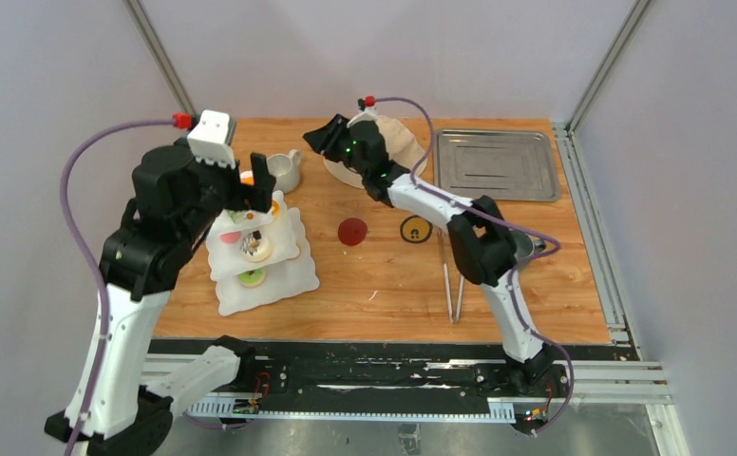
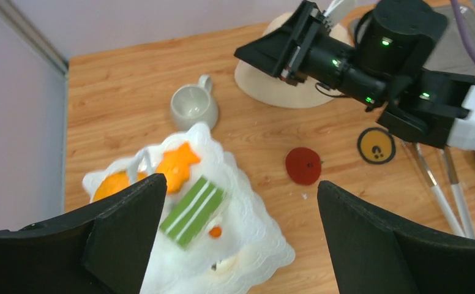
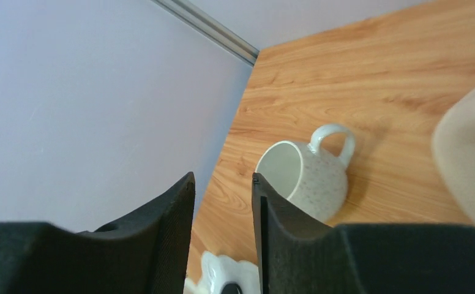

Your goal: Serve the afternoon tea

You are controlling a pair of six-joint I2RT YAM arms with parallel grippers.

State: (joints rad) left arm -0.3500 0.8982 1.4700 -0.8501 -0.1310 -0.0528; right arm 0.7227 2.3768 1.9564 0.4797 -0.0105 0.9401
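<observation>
The white wavy-edged three-tier stand [image 1: 289, 275] stands at the left with pastries on its tiers. In the left wrist view the stand [image 2: 256, 236] carries a green striped pastry [image 2: 193, 211], an orange star [image 2: 177, 165] and a round orange one [image 2: 109, 184]. My left gripper [image 1: 255, 195] hovers wide open and empty above the stand [image 2: 241, 208]. The white mug [image 1: 284, 171] stands upright behind the stand. My right gripper [image 1: 319, 138] hangs in the air to the mug's right, slightly open and empty [image 3: 223, 184], pointing at the mug [image 3: 308, 177]. A grey mug [image 1: 528, 249] is mostly hidden behind my right arm.
A beige hat [image 1: 398, 142] lies under my right wrist. A metal tray [image 1: 493, 163] sits at the back right. A red coaster [image 1: 352, 231] and a yellow-black coaster [image 1: 415, 229] lie mid-table. Long tongs [image 1: 452, 275] lie near the right arm.
</observation>
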